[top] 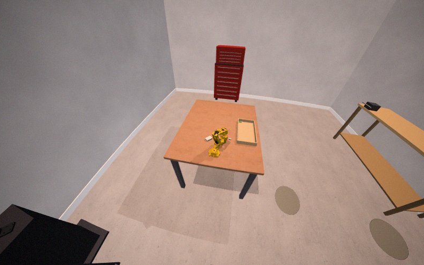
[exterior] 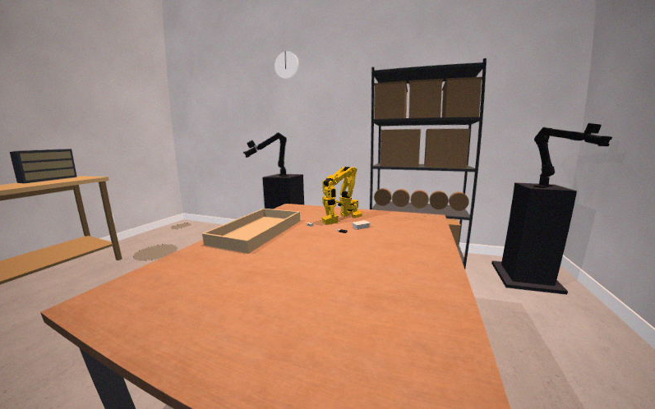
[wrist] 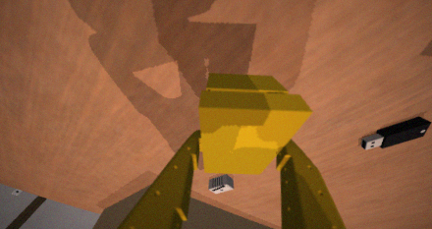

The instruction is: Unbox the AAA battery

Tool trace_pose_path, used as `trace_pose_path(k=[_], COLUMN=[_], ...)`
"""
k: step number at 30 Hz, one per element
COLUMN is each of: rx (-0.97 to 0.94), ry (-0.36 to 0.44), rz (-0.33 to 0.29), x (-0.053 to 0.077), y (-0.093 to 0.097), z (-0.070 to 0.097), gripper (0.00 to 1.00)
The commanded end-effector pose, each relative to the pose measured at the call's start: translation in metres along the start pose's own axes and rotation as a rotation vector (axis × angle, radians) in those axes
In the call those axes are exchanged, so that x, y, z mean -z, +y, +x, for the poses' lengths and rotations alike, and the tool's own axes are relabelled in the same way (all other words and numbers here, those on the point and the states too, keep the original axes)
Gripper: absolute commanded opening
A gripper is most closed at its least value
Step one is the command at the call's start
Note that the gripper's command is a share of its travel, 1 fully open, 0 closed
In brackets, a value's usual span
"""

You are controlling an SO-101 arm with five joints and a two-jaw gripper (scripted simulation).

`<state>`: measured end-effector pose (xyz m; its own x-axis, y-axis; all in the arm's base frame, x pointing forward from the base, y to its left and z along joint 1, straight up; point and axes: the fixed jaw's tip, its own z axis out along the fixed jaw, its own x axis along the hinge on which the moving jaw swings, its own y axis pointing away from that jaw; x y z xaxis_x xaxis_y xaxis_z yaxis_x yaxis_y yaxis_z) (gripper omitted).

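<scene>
My gripper (wrist: 241, 157) is shut on the yellow box (wrist: 247, 128) and holds it a little above the table top. In the wrist view the box fills the space between my two yellow fingers, and a seam runs across it near its far end. I cannot tell from here whether its lid is on. In the top and exterior views the box blends into the yellow arm (top: 219, 138) (exterior: 337, 200). The tray (top: 247, 131) (exterior: 251, 229) is a shallow tan box on the table beside the arm. A small green thing (top: 239, 121) lies in its far corner. No battery is clearly in view.
A black USB stick (wrist: 395, 133) (exterior: 341, 232) lies on the table to the right of the box. A small grey ribbed part (wrist: 221, 183) (exterior: 309, 223) lies below the box. A white box (top: 208, 138) (exterior: 361, 224) sits next to the arm.
</scene>
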<state>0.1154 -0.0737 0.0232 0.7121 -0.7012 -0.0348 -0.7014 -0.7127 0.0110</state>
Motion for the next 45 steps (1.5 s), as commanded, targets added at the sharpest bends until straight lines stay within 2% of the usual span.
trace_pose_path(k=[1, 45], rx=[-0.002, -0.002], ry=[0.035, 0.035], rz=[0.011, 0.011], x=[0.0035, 0.0005], y=[-0.0024, -0.0023], z=[0.0031, -0.0024], gripper=[0.23, 0.23])
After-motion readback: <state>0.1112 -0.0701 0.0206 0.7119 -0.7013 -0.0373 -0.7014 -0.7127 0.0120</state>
